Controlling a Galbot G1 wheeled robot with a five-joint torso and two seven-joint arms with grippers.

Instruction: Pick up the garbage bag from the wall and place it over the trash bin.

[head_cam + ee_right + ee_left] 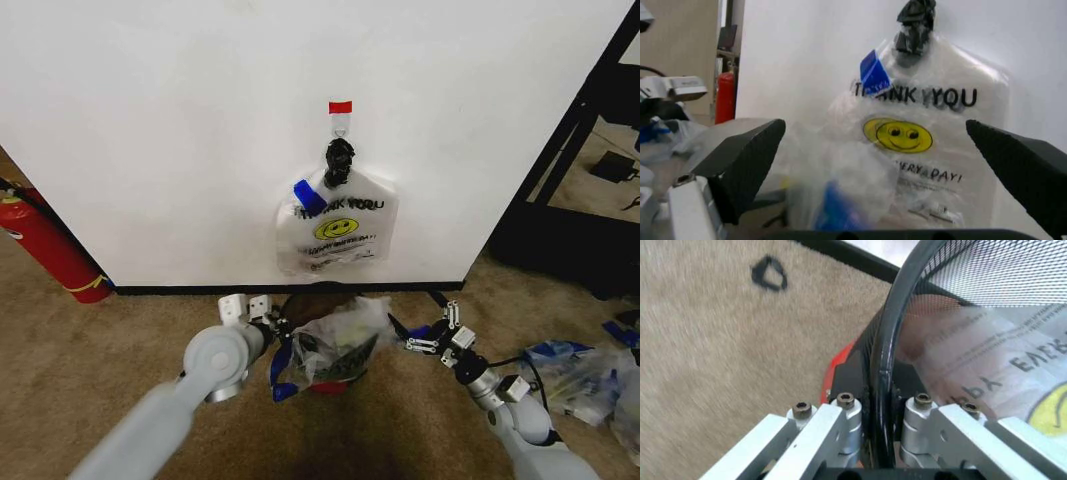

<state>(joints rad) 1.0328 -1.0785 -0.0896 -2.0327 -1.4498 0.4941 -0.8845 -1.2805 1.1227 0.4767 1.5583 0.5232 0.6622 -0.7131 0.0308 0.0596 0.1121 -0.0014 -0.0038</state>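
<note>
While the left gripper seemingly clamps the trash bin rim, the right gripper gapes.

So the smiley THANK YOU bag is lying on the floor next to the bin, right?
Not quite. The smiley THANK YOU bag hangs on the wall from a red-topped hook, above the trash bin. The head view shows it.
</note>
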